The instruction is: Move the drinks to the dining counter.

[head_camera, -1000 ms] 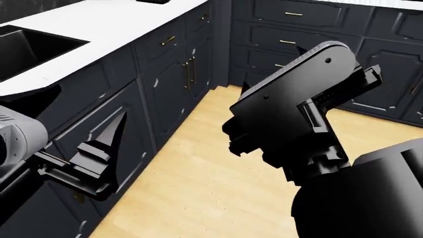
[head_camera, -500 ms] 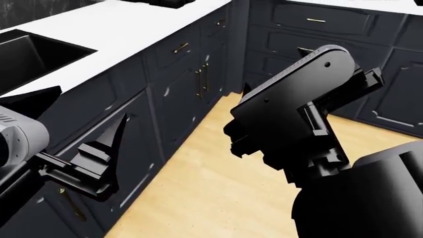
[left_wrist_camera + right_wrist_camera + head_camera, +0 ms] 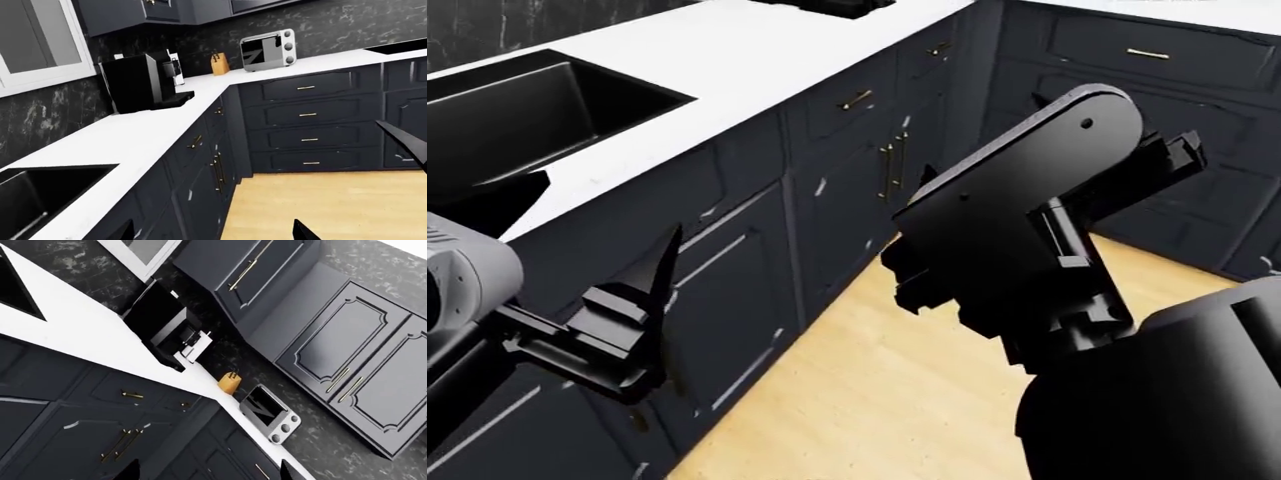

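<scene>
No drinks show in any view, and the dining counter is out of view. My left gripper (image 3: 210,232) is open: its two dark fingertips stand far apart with only cabinet fronts and floor between them. In the head view one of its fingers (image 3: 665,270) points up beside the sink cabinets. My right gripper (image 3: 207,472) is also open and empty, facing the kitchen's corner. In the head view the right arm (image 3: 1014,220) is raised in the middle and hides its own jaws.
A white counter (image 3: 761,45) with a black sink (image 3: 534,110) runs along the left over dark brass-handled cabinets (image 3: 868,140). A coffee machine (image 3: 143,82), knife block (image 3: 219,64) and toaster oven (image 3: 267,49) stand on it. Wooden floor (image 3: 868,400) lies between the cabinet runs.
In the head view the sink counter and cabinets have slid to the right and grown nearer as the view turned. Both arms keep the same pose.
</scene>
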`<state>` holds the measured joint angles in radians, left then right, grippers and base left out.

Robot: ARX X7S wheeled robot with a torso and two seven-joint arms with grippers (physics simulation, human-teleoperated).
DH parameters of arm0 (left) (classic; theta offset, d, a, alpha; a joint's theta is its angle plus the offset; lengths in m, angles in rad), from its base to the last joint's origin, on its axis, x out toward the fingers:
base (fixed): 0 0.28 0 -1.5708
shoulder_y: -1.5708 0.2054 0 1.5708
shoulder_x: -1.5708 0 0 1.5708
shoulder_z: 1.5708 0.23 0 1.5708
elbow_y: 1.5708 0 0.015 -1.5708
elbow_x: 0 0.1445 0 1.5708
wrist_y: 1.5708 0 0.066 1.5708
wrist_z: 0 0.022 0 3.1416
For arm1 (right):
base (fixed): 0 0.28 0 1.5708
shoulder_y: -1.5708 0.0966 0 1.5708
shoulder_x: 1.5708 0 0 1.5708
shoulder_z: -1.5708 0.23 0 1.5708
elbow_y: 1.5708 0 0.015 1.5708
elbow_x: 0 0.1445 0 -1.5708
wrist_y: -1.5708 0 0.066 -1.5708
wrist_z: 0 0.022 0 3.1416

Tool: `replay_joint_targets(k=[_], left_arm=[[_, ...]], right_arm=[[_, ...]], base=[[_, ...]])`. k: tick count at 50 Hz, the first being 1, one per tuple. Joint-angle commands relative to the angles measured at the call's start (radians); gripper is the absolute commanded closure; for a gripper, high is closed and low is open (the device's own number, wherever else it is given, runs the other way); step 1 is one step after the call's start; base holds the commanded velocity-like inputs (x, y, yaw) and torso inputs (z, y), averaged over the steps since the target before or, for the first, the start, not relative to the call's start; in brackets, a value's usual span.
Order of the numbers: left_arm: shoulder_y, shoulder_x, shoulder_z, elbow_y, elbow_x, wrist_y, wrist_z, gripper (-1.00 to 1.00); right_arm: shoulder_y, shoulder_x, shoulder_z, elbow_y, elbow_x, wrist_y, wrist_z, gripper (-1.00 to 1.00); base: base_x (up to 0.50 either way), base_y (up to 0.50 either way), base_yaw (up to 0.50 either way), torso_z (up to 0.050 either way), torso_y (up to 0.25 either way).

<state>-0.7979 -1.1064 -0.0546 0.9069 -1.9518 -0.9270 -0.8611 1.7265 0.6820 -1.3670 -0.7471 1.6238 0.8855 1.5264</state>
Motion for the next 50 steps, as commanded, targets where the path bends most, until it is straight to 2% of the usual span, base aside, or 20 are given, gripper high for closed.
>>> replay_joint_targets(k=[1,50], left_arm=[[0.015,0.006,-0.006,0.000,0.011,-0.003,0.006,-1.00],[0.016,0.018,0.004,0.000,0.023,-0.014,0.007,-1.00]], right_arm=[[-0.004,-0.003,-0.008,0.009,0.007,0.001,-0.005,-1.00],[-0.030,0.002,-0.028,0.031,0.014,-0.018,-0.022,-1.00]], base=[[0.00,0.00,0.50,0.000,0.000],[0.00,0.00,0.50,0.000,0.000]])
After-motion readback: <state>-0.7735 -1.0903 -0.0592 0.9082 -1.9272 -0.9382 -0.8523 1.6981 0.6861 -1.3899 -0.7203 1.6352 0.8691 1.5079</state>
